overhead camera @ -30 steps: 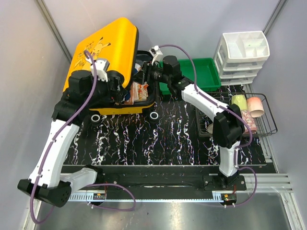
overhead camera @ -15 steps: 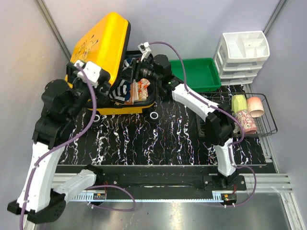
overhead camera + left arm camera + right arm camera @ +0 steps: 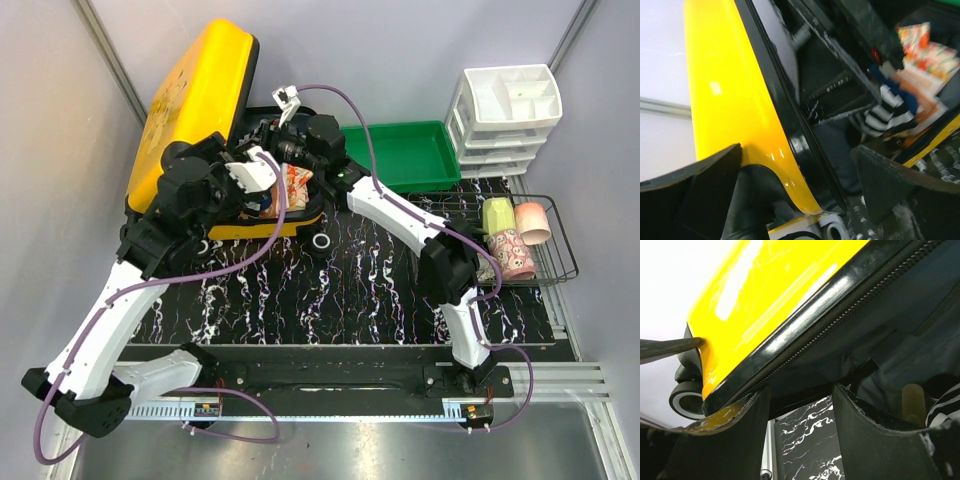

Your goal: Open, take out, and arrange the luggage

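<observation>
The yellow suitcase is open at the back left. Its lid (image 3: 190, 105) stands steeply raised and its base (image 3: 285, 222) lies on the mat. Inside lie an orange-and-white packet (image 3: 296, 180) and a striped cloth (image 3: 885, 117). My left gripper (image 3: 255, 175) is open, and the lid's black-trimmed lower corner (image 3: 805, 165) sits between its fingers (image 3: 695, 195). My right gripper (image 3: 272, 135) is open under the lid's zipper rim (image 3: 805, 335), with its left finger (image 3: 730, 440) touching the rim. The dark grey lining (image 3: 900, 315) shows above it.
A green tray (image 3: 410, 150) lies right of the suitcase. A white drawer unit (image 3: 510, 110) stands at the back right. A wire basket (image 3: 570, 262) with cups (image 3: 515, 240) sits on the right. Suitcase wheels (image 3: 320, 242) rest on the marbled mat (image 3: 340, 290).
The lid has swung up to a steeper tilt. My right gripper followed it left and up. My left arm swung out and came back to the lid's lower corner.
</observation>
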Robot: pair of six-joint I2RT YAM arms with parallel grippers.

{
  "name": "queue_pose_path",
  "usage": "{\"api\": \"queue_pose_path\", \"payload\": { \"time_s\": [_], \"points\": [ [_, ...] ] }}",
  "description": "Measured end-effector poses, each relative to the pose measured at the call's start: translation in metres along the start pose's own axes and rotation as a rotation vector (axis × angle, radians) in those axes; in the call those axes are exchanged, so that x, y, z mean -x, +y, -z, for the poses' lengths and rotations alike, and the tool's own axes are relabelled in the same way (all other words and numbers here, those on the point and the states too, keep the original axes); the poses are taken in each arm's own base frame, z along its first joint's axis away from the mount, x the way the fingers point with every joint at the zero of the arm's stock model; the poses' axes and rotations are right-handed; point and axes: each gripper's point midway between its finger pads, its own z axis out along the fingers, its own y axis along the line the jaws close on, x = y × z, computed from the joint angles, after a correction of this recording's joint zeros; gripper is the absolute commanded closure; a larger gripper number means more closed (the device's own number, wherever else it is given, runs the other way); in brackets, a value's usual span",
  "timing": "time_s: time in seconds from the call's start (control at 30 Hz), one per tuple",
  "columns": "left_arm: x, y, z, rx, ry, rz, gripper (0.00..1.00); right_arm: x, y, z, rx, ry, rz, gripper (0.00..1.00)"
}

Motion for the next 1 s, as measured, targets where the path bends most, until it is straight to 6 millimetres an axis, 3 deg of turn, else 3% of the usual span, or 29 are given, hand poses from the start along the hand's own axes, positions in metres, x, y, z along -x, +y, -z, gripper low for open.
{"api": "queue_pose_path", "payload": {
  "time_s": [0.1, 0.2, 0.3, 0.33, 0.4, 0.53, 0.6, 0.73, 0.87, 1.0],
  "points": [
    [-0.017, -0.001, -0.009, 0.044, 0.064, -0.105, 0.04, 0.003, 0.003, -0.002, 0.006, -0.011, 0.008, 0.38],
    [-0.027, 0.0, -0.016, 0.11, 0.09, -0.225, 0.16, 0.006, 0.005, -0.003, 0.013, -0.02, 0.013, 0.37],
    [-0.034, 0.007, -0.016, 0.178, 0.114, -0.331, 0.4, 0.007, 0.007, -0.003, 0.019, -0.025, 0.018, 0.36],
    [-0.035, 0.012, -0.016, 0.202, 0.121, -0.356, 0.54, 0.006, 0.008, -0.003, 0.02, -0.024, 0.019, 0.36],
    [-0.035, 0.024, -0.016, 0.249, 0.129, -0.396, 0.68, 0.007, 0.008, -0.004, 0.021, -0.027, 0.031, 0.33],
    [-0.049, 0.073, -0.003, 0.434, 0.203, -0.372, 0.98, 0.004, -0.003, 0.002, -0.019, -0.032, 0.07, 0.28],
    [-0.057, 0.102, 0.01, 0.539, 0.243, -0.375, 1.0, -0.003, -0.015, 0.012, -0.063, -0.014, 0.084, 0.24],
    [-0.086, 0.14, 0.025, 0.661, 0.366, -0.36, 1.0, -0.011, -0.063, 0.044, -0.229, 0.045, 0.129, 0.21],
    [-0.114, 0.169, 0.028, 0.727, 0.464, -0.348, 1.0, -0.011, -0.118, 0.094, -0.402, 0.098, 0.151, 0.21],
    [-0.139, 0.199, 0.033, 0.788, 0.531, -0.34, 1.0, -0.026, -0.16, 0.141, -0.53, 0.164, 0.133, 0.19]
  ]
}}
